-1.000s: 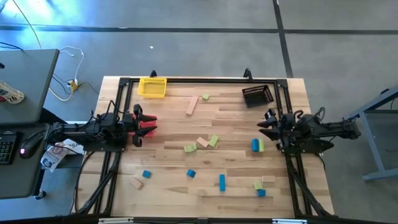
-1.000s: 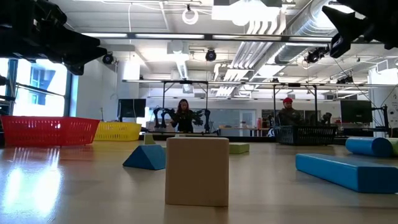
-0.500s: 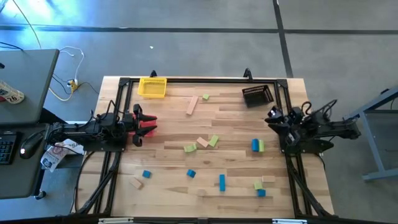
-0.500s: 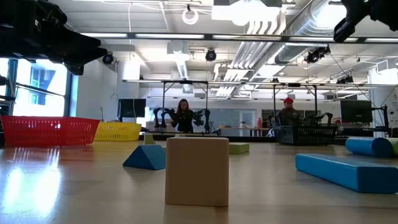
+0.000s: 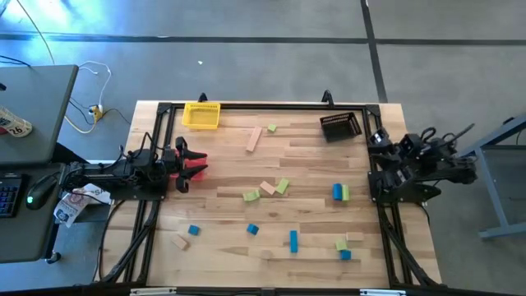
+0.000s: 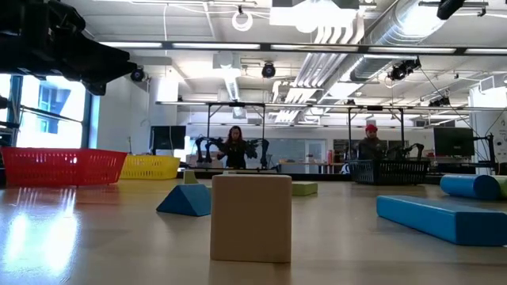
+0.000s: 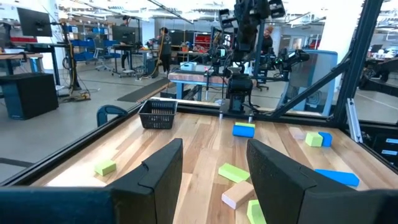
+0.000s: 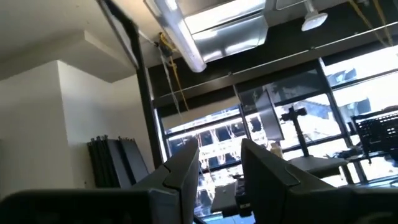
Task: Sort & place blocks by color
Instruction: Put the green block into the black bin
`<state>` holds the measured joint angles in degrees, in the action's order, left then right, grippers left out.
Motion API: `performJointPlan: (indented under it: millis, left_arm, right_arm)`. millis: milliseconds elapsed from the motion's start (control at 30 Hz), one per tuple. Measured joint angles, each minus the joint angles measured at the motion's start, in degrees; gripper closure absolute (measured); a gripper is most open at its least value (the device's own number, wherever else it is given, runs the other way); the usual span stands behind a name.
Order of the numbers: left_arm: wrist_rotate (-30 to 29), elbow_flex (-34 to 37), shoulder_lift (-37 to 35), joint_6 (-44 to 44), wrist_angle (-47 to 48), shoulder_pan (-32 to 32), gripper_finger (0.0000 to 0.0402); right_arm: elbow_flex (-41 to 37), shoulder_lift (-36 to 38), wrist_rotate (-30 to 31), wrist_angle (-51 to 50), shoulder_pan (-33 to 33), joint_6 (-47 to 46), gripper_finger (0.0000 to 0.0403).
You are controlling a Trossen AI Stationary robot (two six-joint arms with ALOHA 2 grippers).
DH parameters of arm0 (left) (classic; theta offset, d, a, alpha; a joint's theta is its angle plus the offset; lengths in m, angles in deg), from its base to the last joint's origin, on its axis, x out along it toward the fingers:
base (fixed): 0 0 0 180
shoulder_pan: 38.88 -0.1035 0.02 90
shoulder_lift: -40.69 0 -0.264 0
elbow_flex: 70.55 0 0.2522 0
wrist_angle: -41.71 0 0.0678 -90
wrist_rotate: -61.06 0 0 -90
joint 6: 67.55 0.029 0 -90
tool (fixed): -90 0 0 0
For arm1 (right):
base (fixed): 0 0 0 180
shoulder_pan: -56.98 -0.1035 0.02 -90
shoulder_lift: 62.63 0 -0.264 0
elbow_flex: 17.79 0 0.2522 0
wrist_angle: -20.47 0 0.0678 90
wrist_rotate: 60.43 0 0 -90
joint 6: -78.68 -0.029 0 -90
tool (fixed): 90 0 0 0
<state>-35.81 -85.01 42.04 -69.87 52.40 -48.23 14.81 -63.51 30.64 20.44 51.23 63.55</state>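
Sitting empty, both: left gripper [image 5: 182, 162] spread over red basket [image 5: 195, 171]; right gripper [image 8: 219, 171] narrowly parted, tilted ceilingward. Risk: blind descent scatters blocks [image 5: 339, 192].

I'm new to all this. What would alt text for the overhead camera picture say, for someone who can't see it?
Seen from above, a wooden table holds scattered blue, green and tan blocks. The left gripper, open, sits at the left edge by a red basket; the right gripper is folded back at the right edge.
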Motion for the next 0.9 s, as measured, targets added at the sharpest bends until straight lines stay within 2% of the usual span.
performJointPlan:
  millis: [200, 367, 467, 633, 900]
  left_arm:
    - [0.02, -0.01, -0.02, -0.51, 0.02, -0.01, 0.0234]
    - [0.02, 0.0, 0.0, -1.49, 0.15, 0.01, 0.0234]
    - [0.02, 0.0, 0.0, -1.55, 0.22, -0.01, 0.0234]
    - [0.04, 0.01, -0.01, -1.54, 0.22, -0.01, 0.0234]
    - [0.05, 0.0, 0.0, -1.55, 0.24, -0.01, 0.0234]
  right_arm:
    - [8.55, -3.35, 8.36, -10.22, 0.0, -4.32, 0.0295]
    - [17.85, -9.48, 20.23, -28.86, 0.0, -11.79, 0.0295]
    - [21.93, -13.95, 24.38, -39.7, 0.02, -20.15, 0.0295]
    - [25.87, -20.56, 23.92, -51.51, 0.02, -35.4, 0.0295]
    - [26.98, -28.85, 17.54, -61.87, 0.0, -54.65, 0.0295]
